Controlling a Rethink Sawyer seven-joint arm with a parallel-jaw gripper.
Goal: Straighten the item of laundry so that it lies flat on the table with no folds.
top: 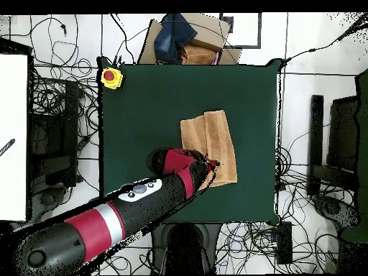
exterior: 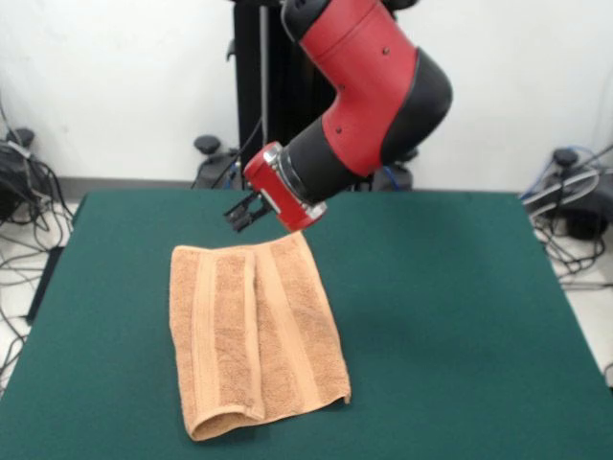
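The light-brown towel (exterior: pixel 254 335) lies on the green table (exterior: pixel 450 316), left of centre in the front view. It is folded: its left part is turned over onto the middle, with the flap's edge running lengthwise, and the near left corner curls up. My gripper (exterior: pixel 246 213) hangs on the red and black arm just above the towel's far edge and holds nothing that I can see. In the overhead view the towel (top: pixel 208 136) shows as two overlapping strips, with the gripper (top: pixel 211 164) at its edge nearest the robot's base.
A yellow box with a red button (top: pixel 111 77) sits at one table corner. A cardboard box with blue cloth (top: pixel 188 39) stands beyond the table's far edge. Cables and stands surround the table (top: pixel 144 115).
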